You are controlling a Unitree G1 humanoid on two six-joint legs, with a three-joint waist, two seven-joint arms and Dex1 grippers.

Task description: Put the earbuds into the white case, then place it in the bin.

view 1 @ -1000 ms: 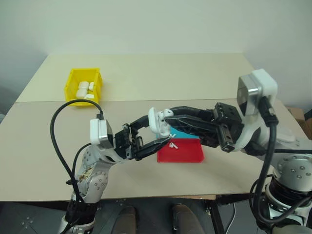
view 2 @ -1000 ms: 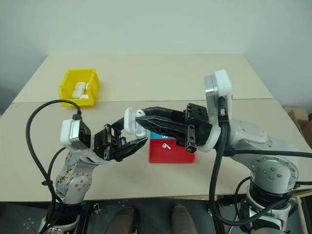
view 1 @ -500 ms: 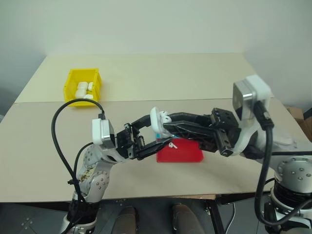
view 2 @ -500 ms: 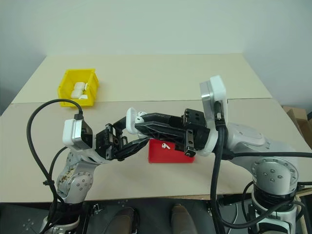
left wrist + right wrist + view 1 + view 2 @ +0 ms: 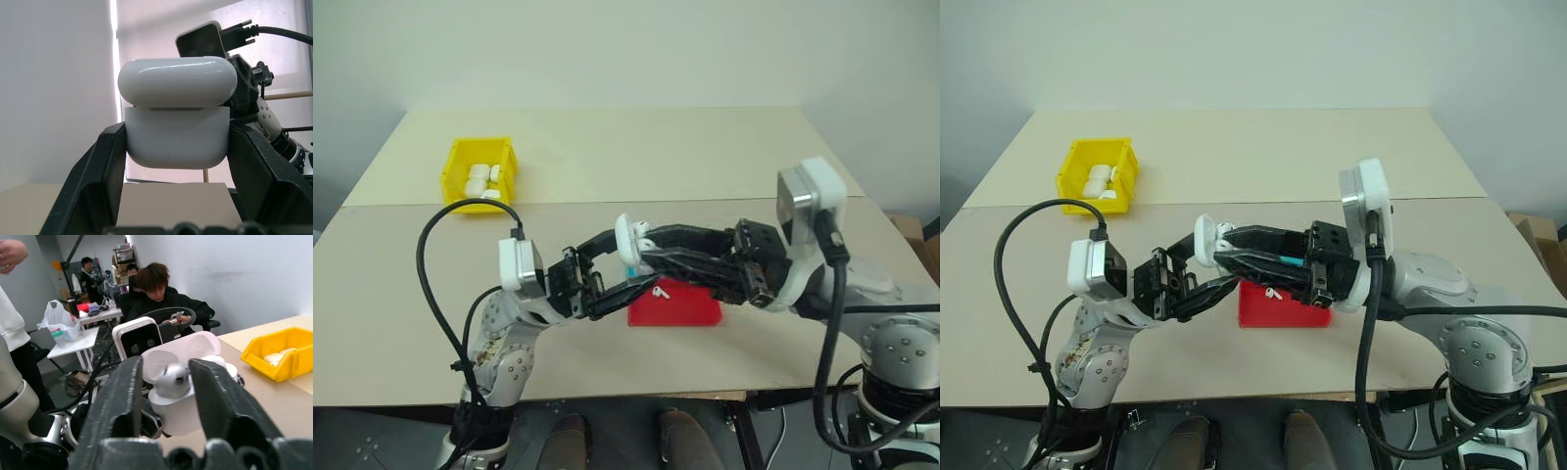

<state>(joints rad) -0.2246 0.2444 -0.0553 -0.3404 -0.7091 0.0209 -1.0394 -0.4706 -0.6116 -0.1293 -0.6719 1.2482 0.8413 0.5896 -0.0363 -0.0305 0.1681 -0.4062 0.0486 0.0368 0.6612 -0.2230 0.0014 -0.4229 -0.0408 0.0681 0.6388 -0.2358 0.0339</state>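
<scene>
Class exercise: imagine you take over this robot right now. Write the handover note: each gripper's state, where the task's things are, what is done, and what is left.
Left gripper: shut on the white case, held above the table with its lid flipped open.
Right gripper: fingers parted either side of an earbud that sits in the open case; whether they still touch it cannot be told.
Another earbud lies on the red tray below the grippers.
The bin stands at the table's far left, already holding white items.
Done: both earbuds placed in the case.
Left: finish seating the second earbud, close the lid, carry the case to the bin.
</scene>
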